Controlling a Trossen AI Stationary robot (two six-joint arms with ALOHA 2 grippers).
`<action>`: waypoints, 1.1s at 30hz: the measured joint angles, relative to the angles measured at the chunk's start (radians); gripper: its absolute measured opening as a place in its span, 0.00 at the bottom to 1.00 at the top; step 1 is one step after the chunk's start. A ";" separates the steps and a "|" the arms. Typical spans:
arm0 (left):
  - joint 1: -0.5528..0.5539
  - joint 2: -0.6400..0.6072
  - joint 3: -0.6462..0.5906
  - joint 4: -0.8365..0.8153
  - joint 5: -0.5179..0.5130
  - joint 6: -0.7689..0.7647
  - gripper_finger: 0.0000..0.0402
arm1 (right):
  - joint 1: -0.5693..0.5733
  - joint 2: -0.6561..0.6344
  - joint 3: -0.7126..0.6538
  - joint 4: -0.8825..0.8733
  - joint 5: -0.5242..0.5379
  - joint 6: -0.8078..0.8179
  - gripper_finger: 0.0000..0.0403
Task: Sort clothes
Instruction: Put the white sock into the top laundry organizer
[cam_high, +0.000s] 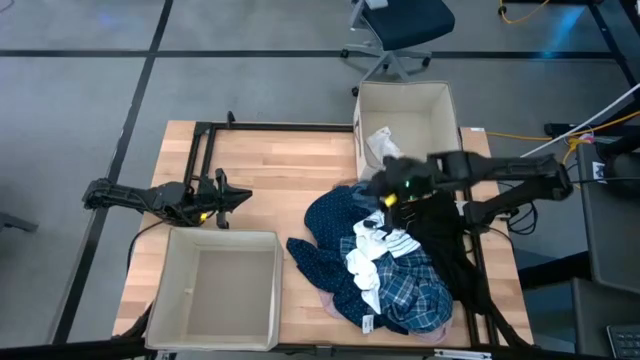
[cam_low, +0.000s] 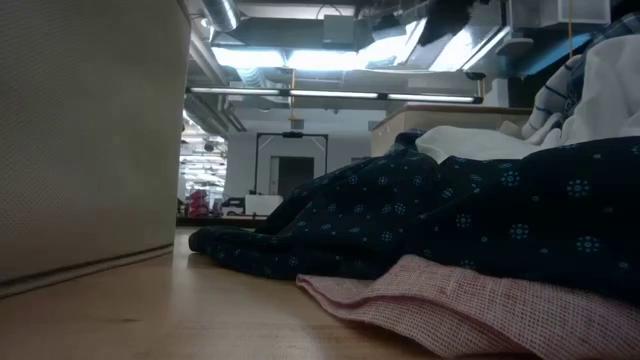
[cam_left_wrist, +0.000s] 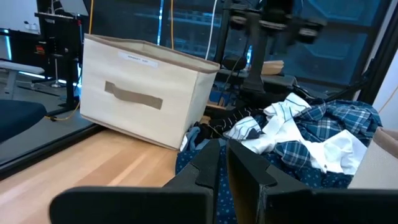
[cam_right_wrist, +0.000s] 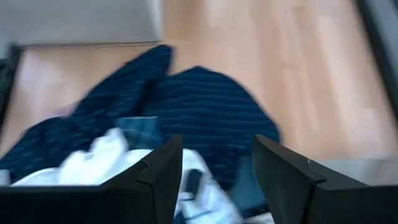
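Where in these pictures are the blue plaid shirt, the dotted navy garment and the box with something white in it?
blue plaid shirt (cam_high: 415, 290): high view, on its checked cloth near the pile's front.
navy dotted garment (cam_low: 480, 225): low view, on its dotted folds.
box holding a white piece (cam_high: 440, 105): high view, on its right wall.

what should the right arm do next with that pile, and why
Probably lower the right tool onto the clothes pile and close on one garment. Its jaws are open and empty just above the pile's far edge, and one white piece already lies in the far box.
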 joint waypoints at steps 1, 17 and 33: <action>0.000 0.000 0.000 0.000 0.000 0.000 0.05 | 0.030 0.007 0.000 0.007 0.000 0.016 0.48; 0.000 0.000 0.000 -0.001 -0.009 -0.005 0.05 | 0.296 0.299 0.000 0.090 -0.009 0.043 0.48; 0.000 0.000 0.000 -0.002 -0.009 -0.012 0.05 | 0.322 0.424 0.000 0.001 0.145 0.100 0.47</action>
